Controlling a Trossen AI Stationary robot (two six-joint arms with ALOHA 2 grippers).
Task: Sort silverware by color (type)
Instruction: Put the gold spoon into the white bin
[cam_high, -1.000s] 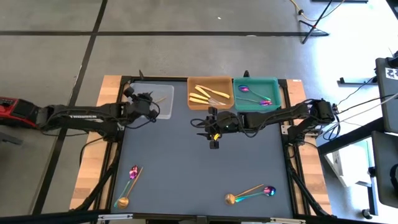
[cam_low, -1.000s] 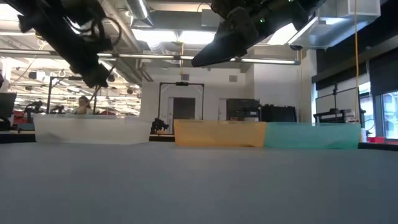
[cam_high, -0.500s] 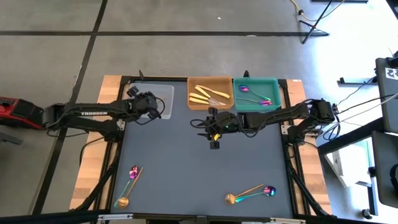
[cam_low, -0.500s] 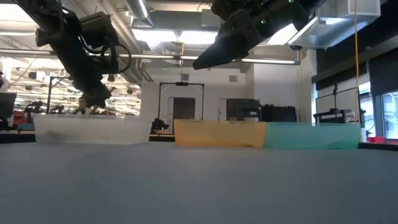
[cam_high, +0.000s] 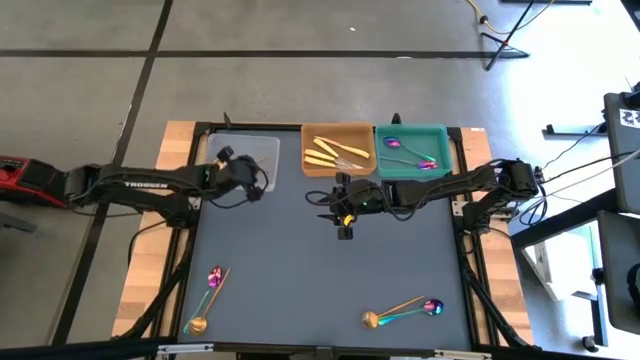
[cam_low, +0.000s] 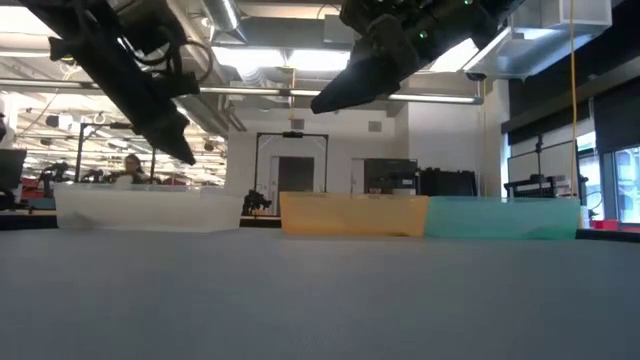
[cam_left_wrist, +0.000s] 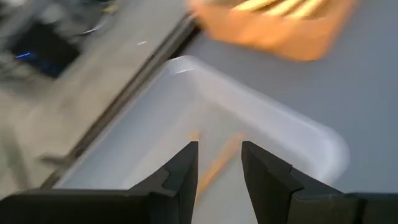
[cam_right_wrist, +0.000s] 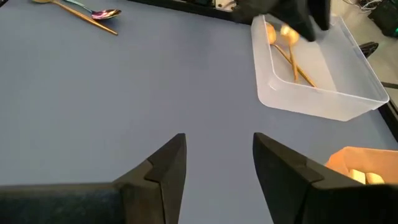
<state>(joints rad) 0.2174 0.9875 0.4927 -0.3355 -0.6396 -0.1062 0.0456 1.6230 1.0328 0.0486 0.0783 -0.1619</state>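
Above the near edge of the clear tray (cam_high: 262, 152), the left gripper (cam_high: 250, 186) is hovering with its fingers (cam_left_wrist: 180, 174) standing apart and holding nothing. Between those fingers, in the left wrist view, two copper-gold spoons (cam_left_wrist: 214, 163) are lying on the floor of the clear tray, their handles close together; the right wrist view is showing the same pair with their round bowls toward one end of the tray.

Beside the clear tray, the orange tray (cam_high: 338, 149) is holding several pale yellow-gold knives (cam_high: 335, 151), and next to that the teal tray (cam_high: 412, 150) is holding iridescent purple-teal spoons (cam_high: 412, 156). All three trays are sitting in a row along the far edge of the bench (cam_high: 300, 270).

Near the bench's middle, just in front of the orange tray, the right gripper (cam_high: 344, 226) is hanging in the air with its fingers (cam_right_wrist: 158, 171) spread wide and empty.

Well away from the clear tray, toward the bench's near edge, more silverware is waiting. On the left arm's side, a purple-teal spoon (cam_high: 213, 279) and a copper-gold spoon (cam_high: 203, 316) are lying together, their handles side by side. On the right arm's side, another copper-gold spoon (cam_high: 376, 318) and purple-teal spoon (cam_high: 428, 307) are lying against each other.
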